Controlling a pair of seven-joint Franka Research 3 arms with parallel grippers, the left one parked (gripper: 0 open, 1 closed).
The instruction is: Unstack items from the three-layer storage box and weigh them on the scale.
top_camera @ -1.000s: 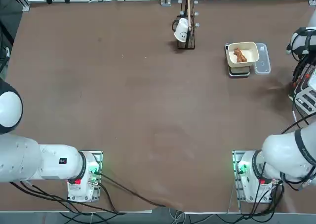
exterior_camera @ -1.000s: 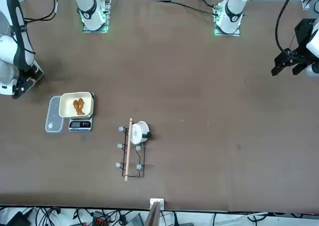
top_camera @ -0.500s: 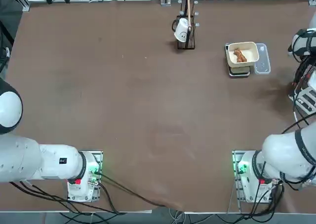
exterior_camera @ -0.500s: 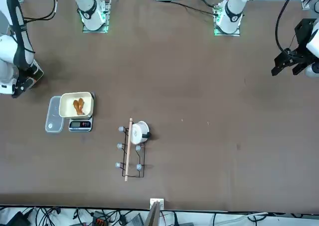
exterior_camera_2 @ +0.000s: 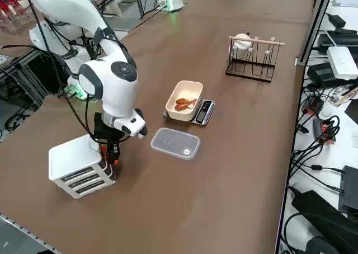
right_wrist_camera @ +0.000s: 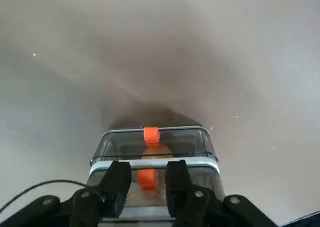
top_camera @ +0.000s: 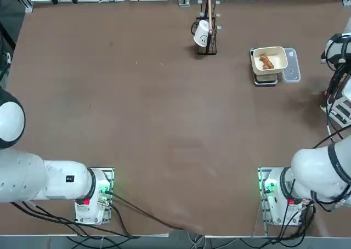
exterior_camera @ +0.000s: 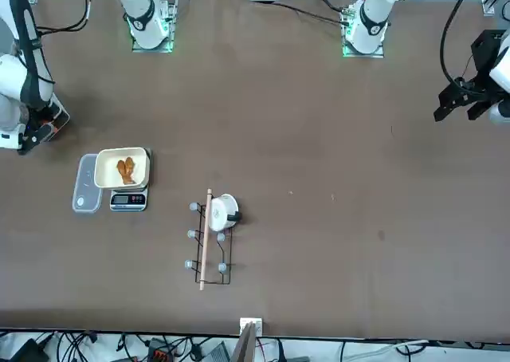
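Storage box (exterior_camera_2: 72, 156) stands by the bench's right edge, roughly midway between the robot-side and far edges. Scale (exterior_camera: 128, 200) sits nearer the far right corner, cream tray (exterior_camera: 144, 171) on top. Orange-brown pieces (exterior_camera: 126, 170) lie in the tray; clear lid (exterior_camera: 88, 183) rests on the bench just beside, on the right-edge side.

Right gripper (right_wrist_camera: 149, 179) at the box: fingers apart, one to each side of an orange tab (right_wrist_camera: 147, 179), nothing visibly gripped. Second orange tab (right_wrist_camera: 151, 136) shows close by, on a clear section of the box. Something orange-brown (right_wrist_camera: 159, 151) shows through the clear wall; cannot tell what, or how many.

Step in hand, as I judge it: taking hold of a tab to get one layer open or free. Centre the tab between both pads before closing, so neither finger pushes the box sideways. Go deep enough to catch the tab's full body, short of pressing on the clear wall. Close gently; check the bite before any load.

Then draw slowly and straight along the layer's own line. Twist could jam it or drag the whole box, which stands close to the bench's edge. Watch that the neighbouring layer does not follow, and keep it level so contents don't spill.
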